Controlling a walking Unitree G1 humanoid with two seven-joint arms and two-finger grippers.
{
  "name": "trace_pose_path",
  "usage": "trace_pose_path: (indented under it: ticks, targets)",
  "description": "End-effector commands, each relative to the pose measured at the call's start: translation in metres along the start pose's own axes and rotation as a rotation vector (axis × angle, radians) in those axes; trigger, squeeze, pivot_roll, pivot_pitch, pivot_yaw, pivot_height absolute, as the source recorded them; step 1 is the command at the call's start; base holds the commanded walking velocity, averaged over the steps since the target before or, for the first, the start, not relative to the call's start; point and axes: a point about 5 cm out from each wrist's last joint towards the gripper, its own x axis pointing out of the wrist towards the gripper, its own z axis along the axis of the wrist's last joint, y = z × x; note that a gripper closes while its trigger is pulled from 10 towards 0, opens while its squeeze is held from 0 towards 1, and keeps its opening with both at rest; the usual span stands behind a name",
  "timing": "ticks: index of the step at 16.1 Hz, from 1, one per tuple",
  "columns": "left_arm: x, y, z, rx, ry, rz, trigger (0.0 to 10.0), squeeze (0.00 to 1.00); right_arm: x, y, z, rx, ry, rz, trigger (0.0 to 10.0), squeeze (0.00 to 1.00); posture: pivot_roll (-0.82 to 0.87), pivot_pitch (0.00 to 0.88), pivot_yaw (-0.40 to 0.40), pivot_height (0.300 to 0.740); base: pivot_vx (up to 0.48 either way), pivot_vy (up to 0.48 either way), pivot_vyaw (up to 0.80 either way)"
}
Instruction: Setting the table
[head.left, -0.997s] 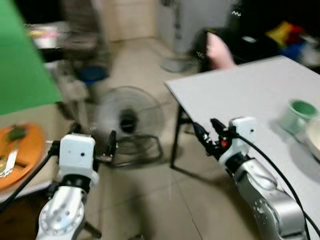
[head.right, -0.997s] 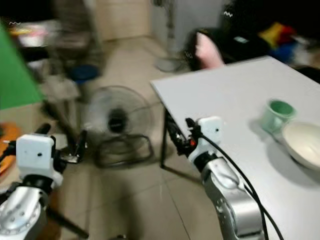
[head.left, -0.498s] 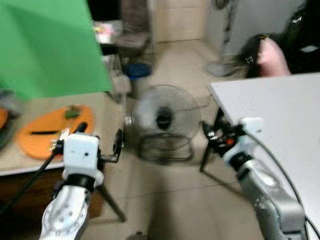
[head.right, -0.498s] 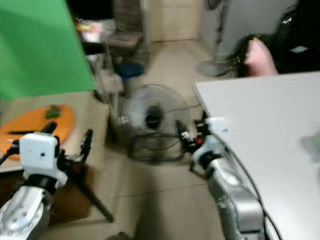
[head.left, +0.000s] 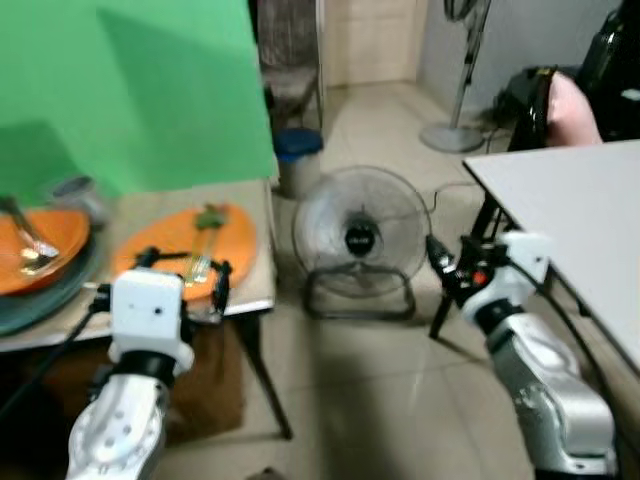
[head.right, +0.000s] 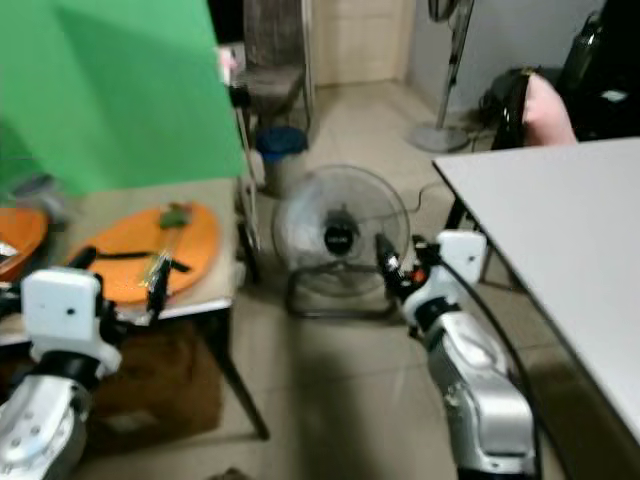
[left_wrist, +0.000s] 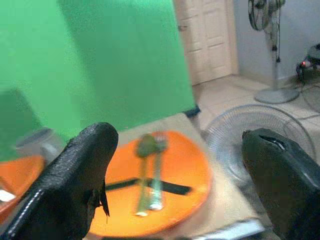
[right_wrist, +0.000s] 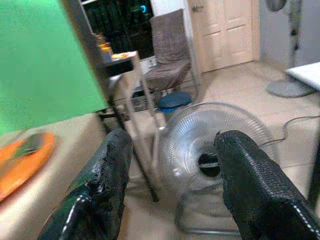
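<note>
Since half a second ago the camera has swung left, bringing the low side table (head.left: 255, 290) closer and showing only a corner of the white table (head.left: 570, 200). Nearest, the left gripper (head.left: 180, 272) hangs with fingers spread, empty, just before the side table's edge. Its wrist view looks onto the orange plate (left_wrist: 175, 180) carrying a fork (left_wrist: 156, 185) and a green-topped utensil. The right gripper (head.right: 385, 262) is spread too, pointing at the floor fan (head.left: 360, 235). An orange bowl (head.left: 40, 240) lies further left, before the green screen (head.left: 130, 90).
</note>
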Motion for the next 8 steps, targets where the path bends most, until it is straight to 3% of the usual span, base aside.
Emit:
trace_pose_path:
  ticks: [1, 3, 8]
  targets:
    - [0.0, 0.005, -0.001, 0.02, 0.006, 0.015, 10.0, 0.0, 0.004, 0.014, 0.001, 0.004, 0.022, 0.081, 10.0, 0.0, -0.02, 0.0, 0.031, 0.74, 0.0, 0.428, 0.0]
    - [0.0, 0.007, -0.001, 0.024, 0.007, 0.018, 10.0, 0.0, 0.007, 0.022, 0.001, 0.024, 0.053, 0.131, 10.0, 0.0, -0.01, 0.0, 0.023, 0.74, 0.0, 0.426, 0.0]
    - [-0.003, 0.003, -0.004, -0.015, 0.033, 0.019, 10.0, 0.0, 0.008, 0.032, -0.006, 0.032, 0.12, 0.213, 10.0, 0.0, 0.0, 0.0, 0.014, 0.74, 0.0, 0.0, 0.0]
